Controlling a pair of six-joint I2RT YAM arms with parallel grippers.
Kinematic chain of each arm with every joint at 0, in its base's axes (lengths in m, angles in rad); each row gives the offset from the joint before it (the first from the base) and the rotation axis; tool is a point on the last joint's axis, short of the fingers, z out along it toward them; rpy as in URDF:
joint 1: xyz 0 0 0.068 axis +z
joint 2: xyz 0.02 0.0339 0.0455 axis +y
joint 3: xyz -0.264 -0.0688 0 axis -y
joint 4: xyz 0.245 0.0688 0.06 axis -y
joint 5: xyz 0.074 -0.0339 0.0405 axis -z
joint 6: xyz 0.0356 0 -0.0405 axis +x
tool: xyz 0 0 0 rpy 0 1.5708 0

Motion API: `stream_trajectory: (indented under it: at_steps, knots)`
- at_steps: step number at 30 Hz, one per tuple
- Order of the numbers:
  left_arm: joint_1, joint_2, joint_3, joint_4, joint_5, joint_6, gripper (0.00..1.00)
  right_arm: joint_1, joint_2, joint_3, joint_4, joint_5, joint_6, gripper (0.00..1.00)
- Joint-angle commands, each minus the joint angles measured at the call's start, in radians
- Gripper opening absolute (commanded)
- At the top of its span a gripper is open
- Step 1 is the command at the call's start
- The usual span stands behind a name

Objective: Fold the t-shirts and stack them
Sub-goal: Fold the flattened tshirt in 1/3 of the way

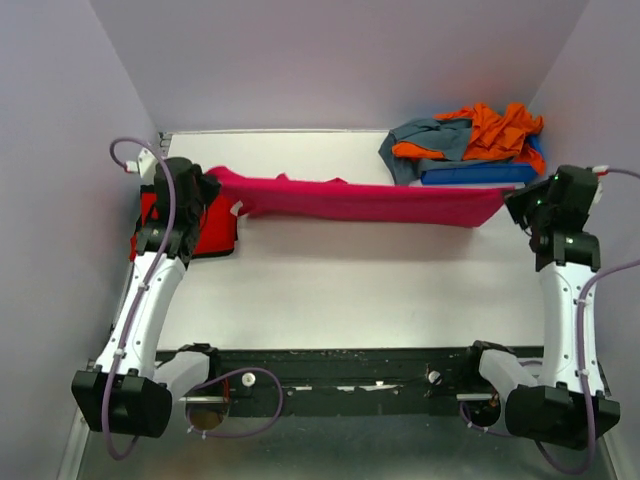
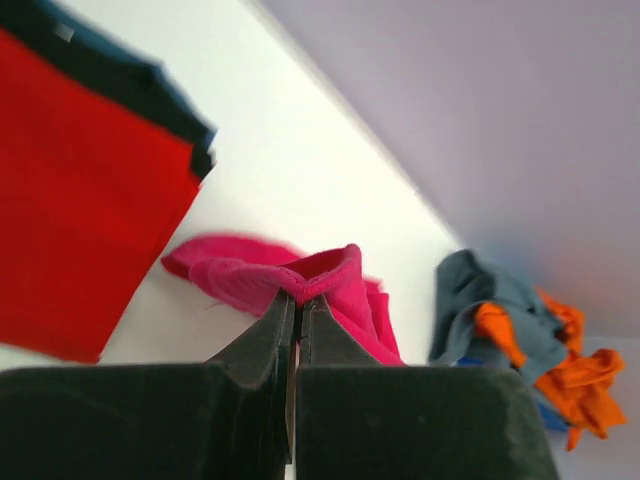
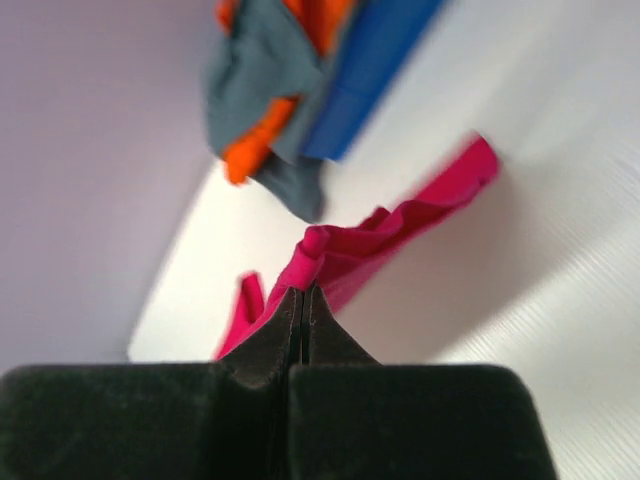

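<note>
Left gripper [image 2: 299, 300]: pinched tight on one end of the pink shirt [image 1: 370, 200].
Right gripper [image 3: 303, 292]: pinched tight on the other end.
Pink shirt: pulled long between both grippers, across the back of the white table [image 1: 380, 290].
Red shirt [image 1: 218, 238]: folded flat, by the left arm.
Orange and grey shirts [image 1: 470, 135]: heaped on the blue tray [image 1: 475, 174], far right corner.

Magenta t-shirt [image 1: 370, 200] — soft matt cloth; red t-shirt [image 1: 220, 235] same; blue tray [image 1: 475, 174] smooth plastic; table [image 1: 350, 290] — matt white, faintly ribbed.
</note>
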Motion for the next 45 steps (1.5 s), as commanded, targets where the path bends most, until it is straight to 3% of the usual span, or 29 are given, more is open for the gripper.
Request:
stream_trajectory:
  at_steps: [1,10,15,20,24,31,34,37,40,45]
  knots:
    - [0.018,0.013,0.248,-0.114,-0.060,0.073,0.00,-0.006,-0.008,0.216,-0.077,-0.004,-0.041,0.01]
    - [0.018,-0.033,0.591,-0.238,-0.105,0.174,0.00,-0.006,-0.185,0.317,0.058,0.050,-0.102,0.01]
    - [0.018,0.126,0.751,-0.243,-0.090,0.169,0.00,-0.006,0.010,0.488,-0.049,0.014,-0.062,0.01]
    - [0.018,0.356,0.858,-0.229,-0.096,0.145,0.00,-0.008,0.238,0.531,-0.042,-0.032,-0.009,0.01]
    - [0.021,0.528,1.067,-0.272,-0.050,0.134,0.00,-0.015,0.390,0.684,-0.083,-0.076,-0.018,0.01]
    - [0.021,0.591,1.213,-0.226,-0.002,0.134,0.00,-0.070,0.469,0.842,-0.076,-0.165,-0.004,0.01]
    - [0.021,0.571,1.161,-0.178,0.015,0.134,0.00,-0.092,0.489,0.841,-0.070,-0.225,0.011,0.01]
    - [0.021,0.521,0.999,-0.094,0.022,0.128,0.00,-0.098,0.487,0.784,-0.068,-0.227,0.013,0.01]
    - [0.021,0.442,0.743,0.019,0.035,0.103,0.00,-0.101,0.467,0.659,-0.041,-0.239,0.008,0.01]
    - [0.021,0.263,0.312,0.167,0.021,0.060,0.00,-0.116,0.397,0.308,0.042,-0.234,0.001,0.01]
